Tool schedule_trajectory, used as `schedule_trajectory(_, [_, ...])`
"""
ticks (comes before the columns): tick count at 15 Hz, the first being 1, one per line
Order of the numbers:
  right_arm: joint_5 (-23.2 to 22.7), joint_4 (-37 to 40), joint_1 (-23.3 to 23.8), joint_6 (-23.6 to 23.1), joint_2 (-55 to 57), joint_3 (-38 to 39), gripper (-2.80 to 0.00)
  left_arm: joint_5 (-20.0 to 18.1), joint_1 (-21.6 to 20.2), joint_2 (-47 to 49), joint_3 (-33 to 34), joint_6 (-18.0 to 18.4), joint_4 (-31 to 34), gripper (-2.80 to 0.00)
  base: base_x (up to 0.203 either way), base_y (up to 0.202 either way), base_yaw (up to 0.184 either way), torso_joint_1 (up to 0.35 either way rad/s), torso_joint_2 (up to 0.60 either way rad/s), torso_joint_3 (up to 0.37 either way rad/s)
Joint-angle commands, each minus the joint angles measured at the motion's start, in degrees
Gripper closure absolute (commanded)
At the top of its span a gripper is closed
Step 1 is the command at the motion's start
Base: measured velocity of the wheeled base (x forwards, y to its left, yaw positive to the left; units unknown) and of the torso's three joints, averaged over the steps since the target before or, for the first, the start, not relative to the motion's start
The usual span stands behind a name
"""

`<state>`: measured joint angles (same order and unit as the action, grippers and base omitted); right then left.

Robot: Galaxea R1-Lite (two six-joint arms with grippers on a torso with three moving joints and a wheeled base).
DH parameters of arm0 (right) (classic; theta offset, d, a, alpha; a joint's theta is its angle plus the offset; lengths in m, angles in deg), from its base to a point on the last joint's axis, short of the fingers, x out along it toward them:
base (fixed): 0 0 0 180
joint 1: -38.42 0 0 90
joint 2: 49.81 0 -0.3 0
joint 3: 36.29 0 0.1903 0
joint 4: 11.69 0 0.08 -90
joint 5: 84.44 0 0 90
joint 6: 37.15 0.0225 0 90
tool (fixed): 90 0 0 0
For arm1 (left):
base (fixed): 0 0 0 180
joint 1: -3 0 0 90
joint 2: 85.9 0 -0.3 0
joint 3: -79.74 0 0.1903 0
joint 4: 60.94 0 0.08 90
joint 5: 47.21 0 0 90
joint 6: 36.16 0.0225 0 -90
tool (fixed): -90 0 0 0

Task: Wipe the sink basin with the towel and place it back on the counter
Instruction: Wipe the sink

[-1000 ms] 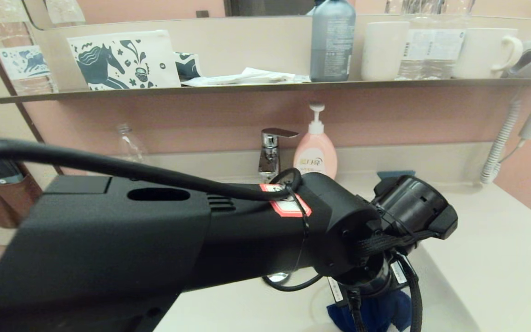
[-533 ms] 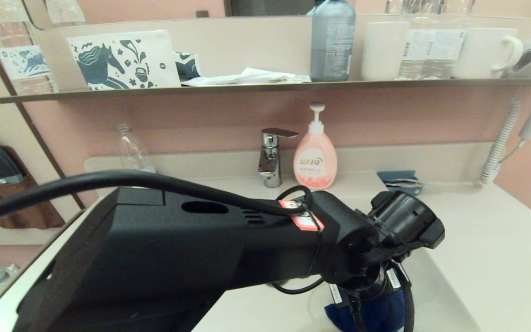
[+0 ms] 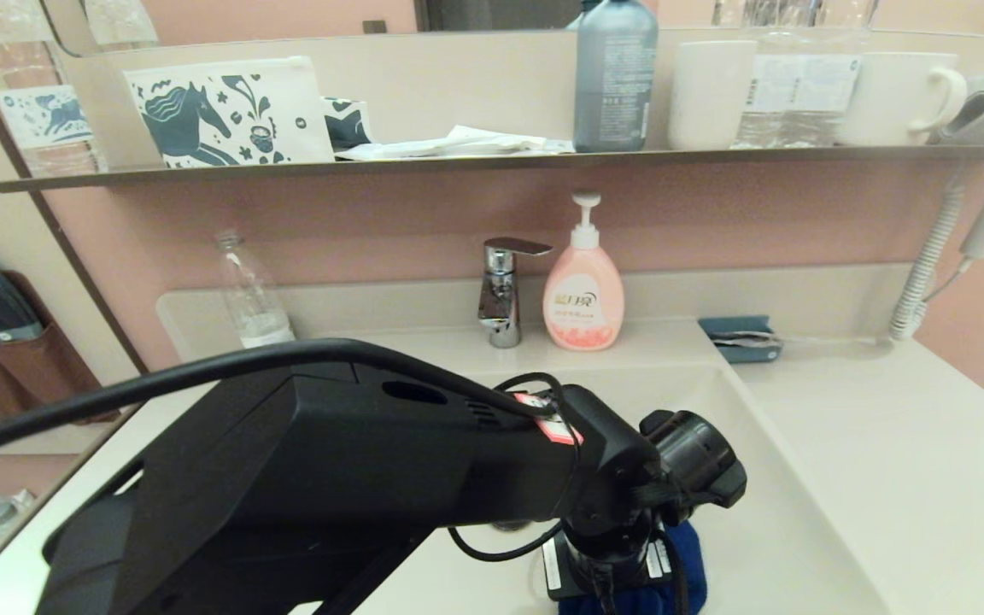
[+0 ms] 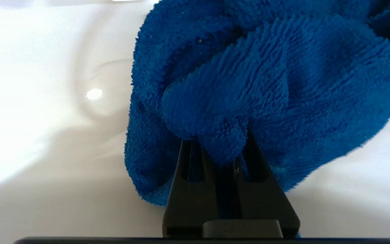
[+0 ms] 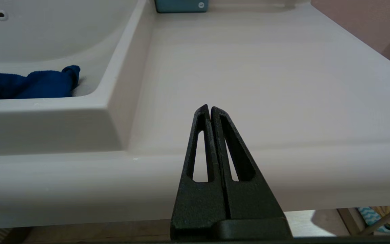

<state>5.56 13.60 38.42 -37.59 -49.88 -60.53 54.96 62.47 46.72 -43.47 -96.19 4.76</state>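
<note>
My left pincer [image 4: 230, 149] is clenched on the towel [image 4: 266, 78], pressed to the sink basin [image 4: 46, 101] floor; from the head view my arm hides most of this. My right pincer [image 5: 210, 110] is closed and empty, apparently just off the counter [image 5: 266, 67] front edge.

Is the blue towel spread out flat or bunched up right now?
Bunched up. The towel sits in thick folds on the sink basin, pinched in the left gripper, whose jaws are shut on it.
</note>
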Motion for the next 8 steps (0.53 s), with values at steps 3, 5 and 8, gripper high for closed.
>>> schedule_trajectory(3, [0.00, 0.01, 0.00, 0.00, 0.07, 0.00, 0.00, 0.54, -0.68, -2.81, 6.00, 0.62, 4.18, 0.00, 0.000, 0.000, 0.000, 0.000, 0.00, 0.000])
schedule_trajectory(5, [0.00, 0.01, 0.00, -0.09, 0.07, 0.00, 0.00, 0.66, -0.70, -3.61, 8.71, 1.60, 7.19, 0.00, 0.000, 0.000, 0.000, 0.000, 0.00, 0.000])
schedule_trajectory(8, [0.00, 0.01, 0.00, 0.00, 0.07, 0.00, 0.00, 1.48, -0.92, -4.93, 13.91, 5.98, 7.92, 0.00, 0.000, 0.000, 0.000, 0.000, 0.00, 0.000])
